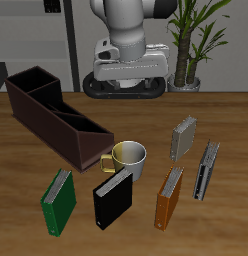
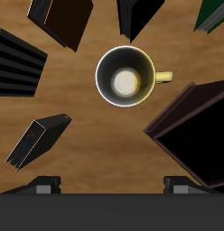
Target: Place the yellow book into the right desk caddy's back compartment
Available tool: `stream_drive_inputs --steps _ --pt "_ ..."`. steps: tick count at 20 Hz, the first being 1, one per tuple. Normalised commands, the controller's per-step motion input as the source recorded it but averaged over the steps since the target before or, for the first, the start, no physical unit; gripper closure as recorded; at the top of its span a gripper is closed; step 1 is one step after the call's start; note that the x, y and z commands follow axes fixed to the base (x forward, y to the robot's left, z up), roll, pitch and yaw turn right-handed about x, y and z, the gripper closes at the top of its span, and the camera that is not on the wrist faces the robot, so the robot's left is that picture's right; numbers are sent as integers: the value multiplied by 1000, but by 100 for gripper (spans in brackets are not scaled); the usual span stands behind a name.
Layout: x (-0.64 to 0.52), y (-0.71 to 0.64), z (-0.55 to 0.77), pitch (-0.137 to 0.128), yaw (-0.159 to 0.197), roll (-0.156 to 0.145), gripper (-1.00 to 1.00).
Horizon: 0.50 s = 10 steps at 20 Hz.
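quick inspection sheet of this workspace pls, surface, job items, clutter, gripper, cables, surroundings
surface: wooden table, no spills seen
job's things: yellow book upright, apart from the right desk caddy; nothing seen inside the caddy's compartments
clutter: mug beside the caddy's near end; green book, black book and orange book standing nearer the front edge; dark grey book beside the yellow one
grippers: gripper above the mug, fingertips wide apart, holding nothing
cables: nothing seen
surroundings: potted plant behind the table, beside the robot base
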Motion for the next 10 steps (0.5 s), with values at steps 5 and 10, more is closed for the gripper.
stream_drive_inputs --steps 5,10 --pt "71 -40 -47 -16 -17 -31 -100" --pt "-6 -23 -59 -1 -2 -10 -100"
